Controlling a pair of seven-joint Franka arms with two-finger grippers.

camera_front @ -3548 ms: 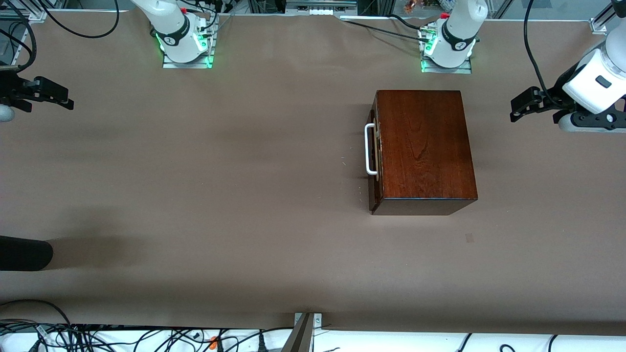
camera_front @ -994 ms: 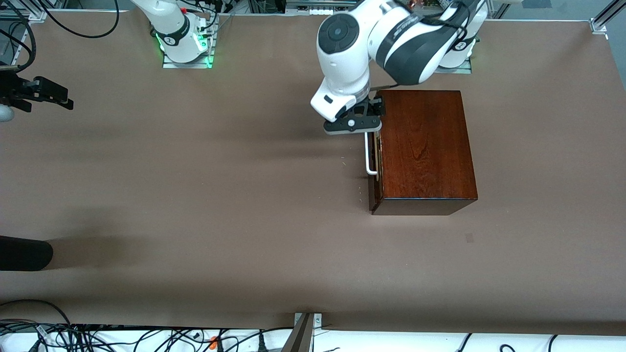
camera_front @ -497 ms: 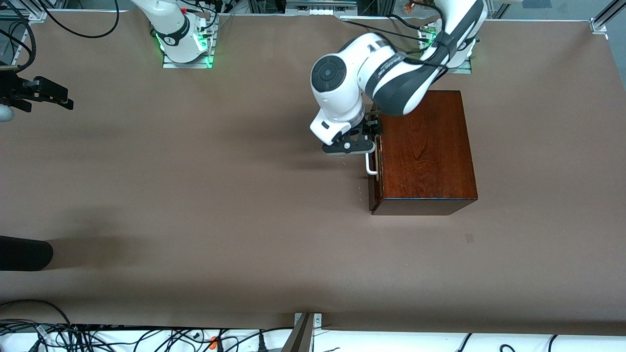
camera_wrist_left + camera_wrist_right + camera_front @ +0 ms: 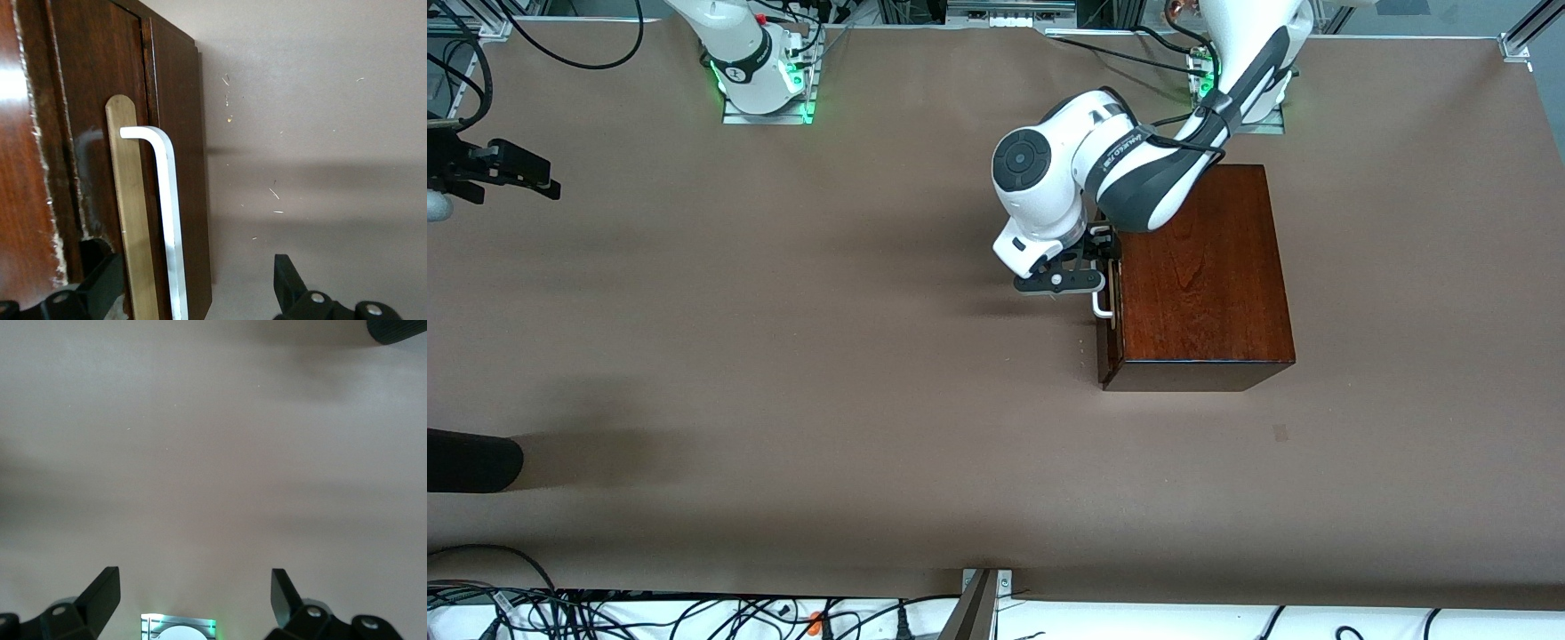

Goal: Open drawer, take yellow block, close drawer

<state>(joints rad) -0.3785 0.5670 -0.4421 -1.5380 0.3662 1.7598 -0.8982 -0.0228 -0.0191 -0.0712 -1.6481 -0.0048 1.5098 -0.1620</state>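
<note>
The dark wooden box (image 4: 1196,276) stands toward the left arm's end of the table. Its drawer (image 4: 1110,342) is pushed in, so the yellow block is hidden. My left gripper (image 4: 1103,253) is at the drawer front, open, hiding most of the white handle (image 4: 1101,307). In the left wrist view the left gripper (image 4: 193,270) has one of its fingers (image 4: 100,280) on each side of the white handle (image 4: 170,220) and its brass plate (image 4: 130,200), touching neither. My right gripper (image 4: 551,178) waits open at the right arm's end of the table, over bare table in its own view (image 4: 193,580).
A black rounded object (image 4: 471,460) juts in at the right arm's end, nearer the front camera, and also shows in the right wrist view (image 4: 400,330). Both arm bases (image 4: 765,84) stand along the table's back edge. Cables (image 4: 605,613) lie below its front edge.
The left arm swung in from the table's end to the drawer front and slid along the handle toward the front camera. The right arm has not moved.
</note>
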